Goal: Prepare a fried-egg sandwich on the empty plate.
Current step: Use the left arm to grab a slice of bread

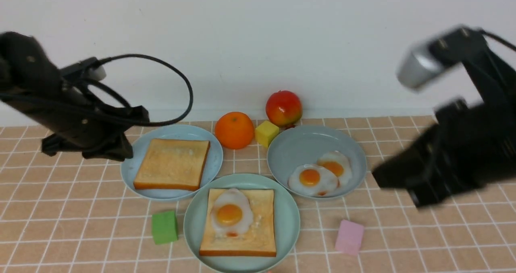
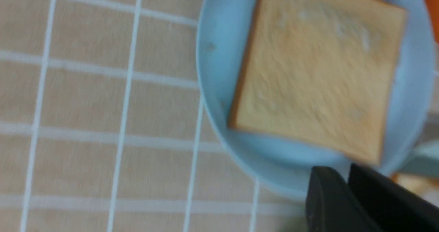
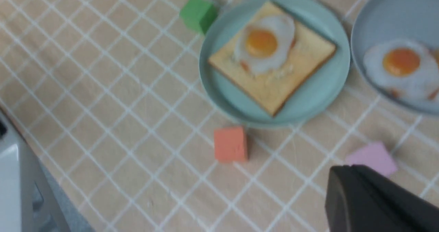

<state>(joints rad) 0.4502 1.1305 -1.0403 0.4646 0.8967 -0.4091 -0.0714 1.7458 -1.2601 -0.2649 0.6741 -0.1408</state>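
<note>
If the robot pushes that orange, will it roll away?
Probably: the orange looks round and sits on a flat table, so a push should start it rolling. Sideways it likely stops soon, since the yellow block and the toast plate sit close beside it.

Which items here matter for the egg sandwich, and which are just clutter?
Job: mint plate; toast on it; egg on that toast; second toast, on the blue plate.
Clutter: dish with two spare eggs; orange; apple; yellow cube; green cube; pink cube; coral cube.
</note>
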